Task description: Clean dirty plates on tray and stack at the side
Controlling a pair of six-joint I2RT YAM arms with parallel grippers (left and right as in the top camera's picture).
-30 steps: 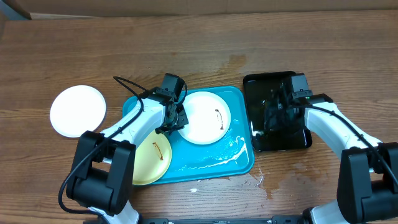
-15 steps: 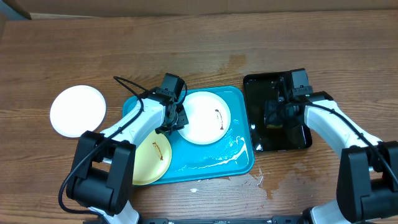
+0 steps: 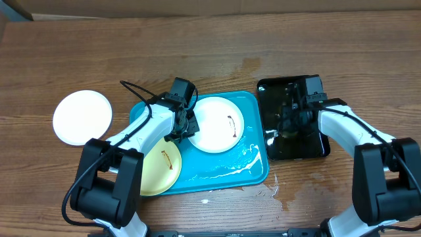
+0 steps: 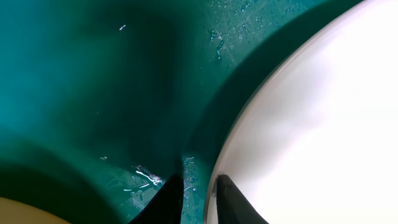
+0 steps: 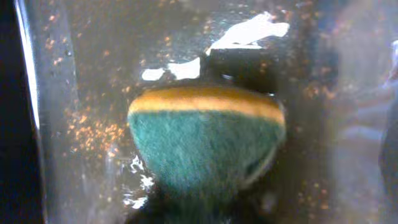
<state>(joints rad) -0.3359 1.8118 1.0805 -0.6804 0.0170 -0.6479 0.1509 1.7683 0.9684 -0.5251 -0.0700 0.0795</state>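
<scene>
overhead and wrist views. the left gripper point(image 3: 186, 126) is pinched on the left rim of the white plate point(image 3: 214, 128), which lies in the upper middle of the turquoise tray point(image 3: 223, 172). in its wrist view the two fingers stand close together with the plate's edge between them. the right gripper point(image 3: 291, 122) is clenched low over the black tray point(image 3: 273, 89) at the right of the frame, seemingly on the green-and-yellow sponge point(image 5: 205, 140), which tapers toward the gripper in its wrist view. the step in hand, as judged, is bringing the sponge to the brown smear point(image 3: 231, 124) on the held plate. done well, the sponge lifts clear of the black tray's raised rim before it crosses leftward, while the left grip holds the plate steady against the wipe. for room, the two trays lie just beside each other. the yellow-green plate point(image 3: 161, 174) covers the turquoise tray's lower left corner. a second white plate point(image 3: 82, 117) rests on the counter point(image 3: 197, 52) at far left, with open wood around it for stacking
</scene>
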